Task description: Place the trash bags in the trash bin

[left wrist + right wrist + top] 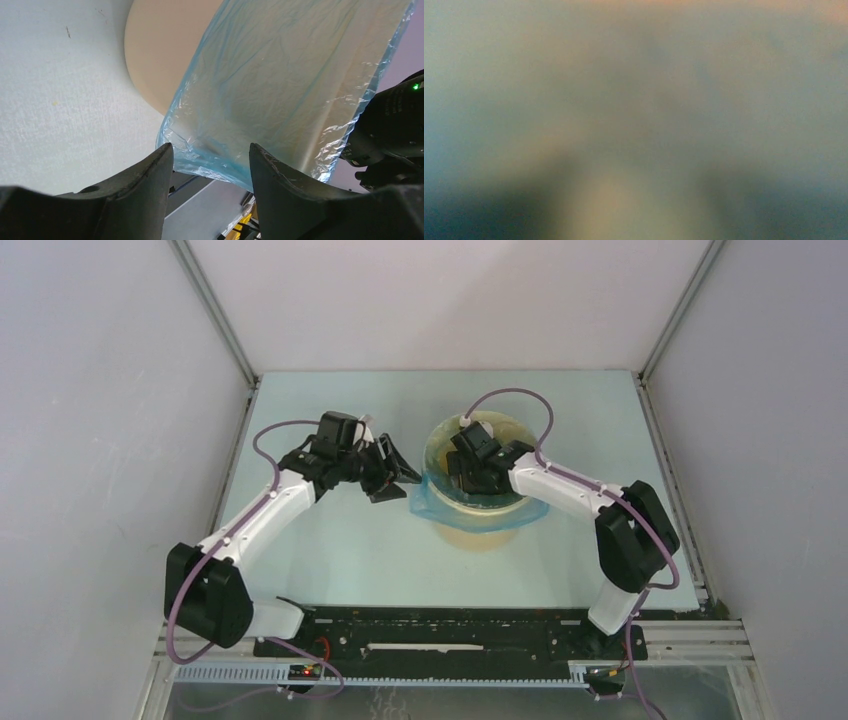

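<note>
The tan trash bin (481, 531) stands upright at mid-table. The light-blue trash bag (436, 495) lines its mouth and folds over the rim, hanging down the outer wall. My left gripper (398, 472) is open just left of the bin, level with the bag's hanging edge. In the left wrist view the bag (280, 85) drapes over the bin wall (160, 55), and my open left gripper (211, 152) is at the bag's crinkled edge without pinching it. My right gripper (472, 472) is down inside the bin; its fingers are hidden. The right wrist view is a blur.
Grey enclosure walls stand left, right and behind the pale table (340, 550). The black mounting rail (450, 632) with both arm bases runs along the near edge. My right arm (570, 490) reaches over the bin's right rim.
</note>
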